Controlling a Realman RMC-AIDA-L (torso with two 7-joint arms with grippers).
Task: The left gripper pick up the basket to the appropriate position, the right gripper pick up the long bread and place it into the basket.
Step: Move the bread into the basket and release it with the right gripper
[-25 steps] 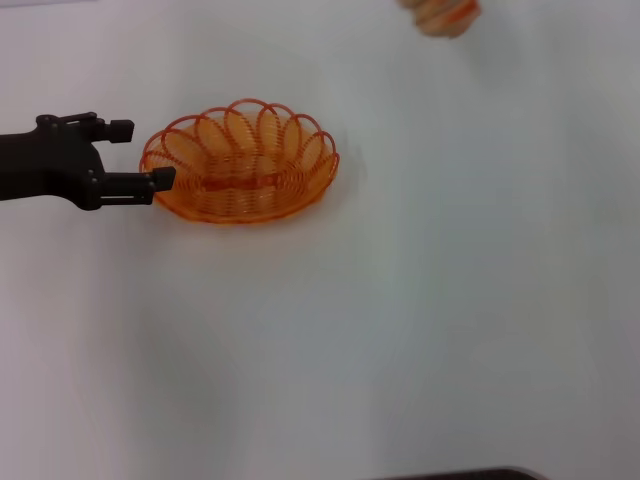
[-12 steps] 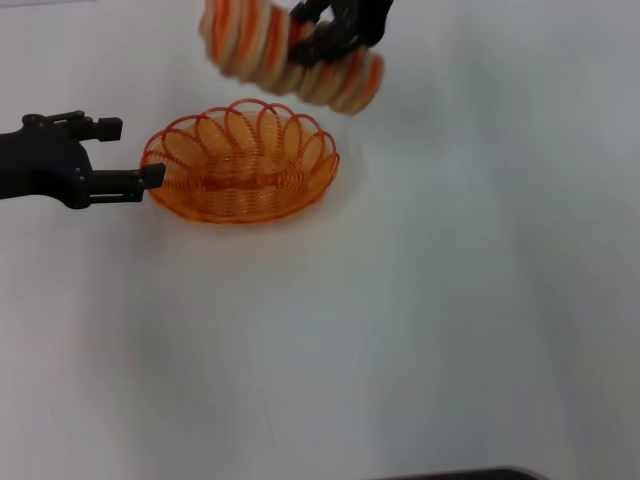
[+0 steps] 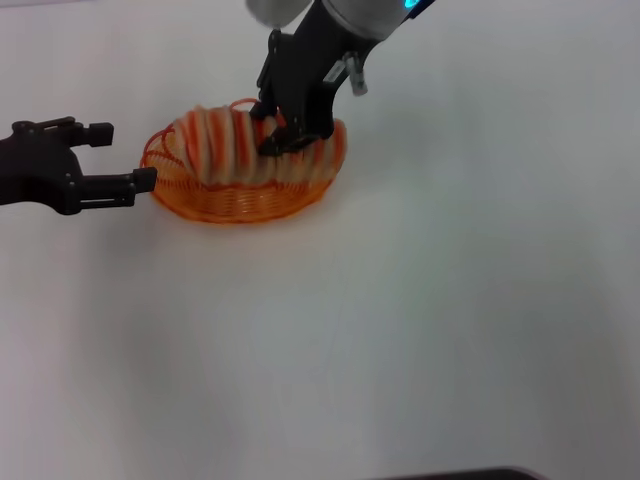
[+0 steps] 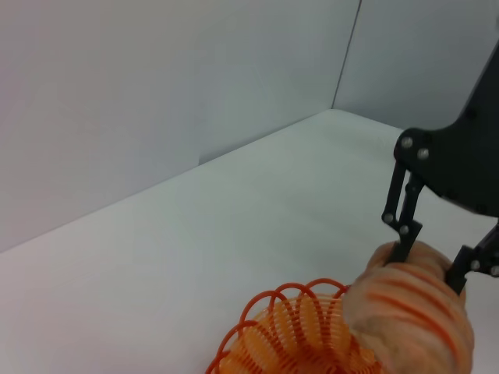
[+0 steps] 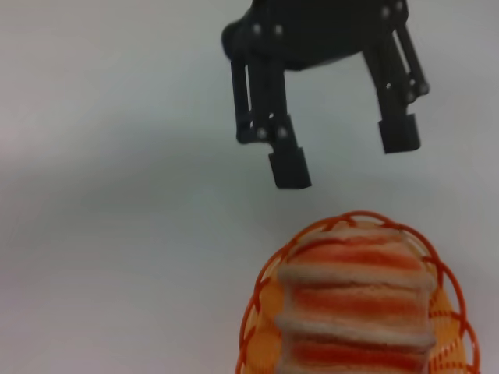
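Note:
The orange wire basket (image 3: 215, 205) stands on the white table, left of centre in the head view. The long bread (image 3: 225, 148) is held lengthwise just over it. My right gripper (image 3: 283, 128) reaches down from the far side and is shut on the bread near its right half. My left gripper (image 3: 123, 156) is open and empty just left of the basket's rim, not touching it. The left wrist view shows the basket (image 4: 292, 331), the bread (image 4: 417, 323) and the right gripper (image 4: 433, 261). The right wrist view shows the left gripper (image 5: 343, 152), the basket (image 5: 253, 319) and the bread (image 5: 355, 304).
The white table (image 3: 400, 320) spreads wide in front and to the right of the basket. A dark edge (image 3: 460, 474) shows at the near border. Grey walls (image 4: 156, 86) stand behind the table in the left wrist view.
My right gripper has come down from the far side with the bread, which is now held just over the basket. My left gripper has drawn back slightly to the left, still open.

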